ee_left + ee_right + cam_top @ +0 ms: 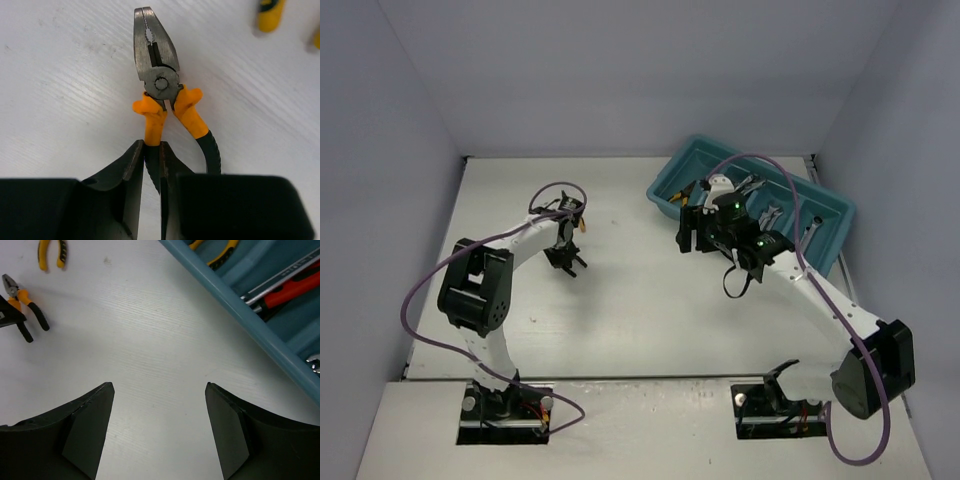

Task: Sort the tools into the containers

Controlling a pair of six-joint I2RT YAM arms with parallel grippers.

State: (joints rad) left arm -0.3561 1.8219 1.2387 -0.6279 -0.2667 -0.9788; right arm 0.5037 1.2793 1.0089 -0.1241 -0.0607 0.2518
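White table (620, 320), teal tray (662, 205) at its far right. My right gripper (160, 390) hangs just beside the tray wall, jaws spread wide and empty, while my left gripper (152, 156), well apart from it at mid-table, is pinched tight on just one orange handle of the pliers (159, 82). That one-sided hold (the other handle sticks out free) will likely let the steel head swing, so I'd lift slowly, carry level, and let go only over the compartment (260, 260) where yellow handles show.
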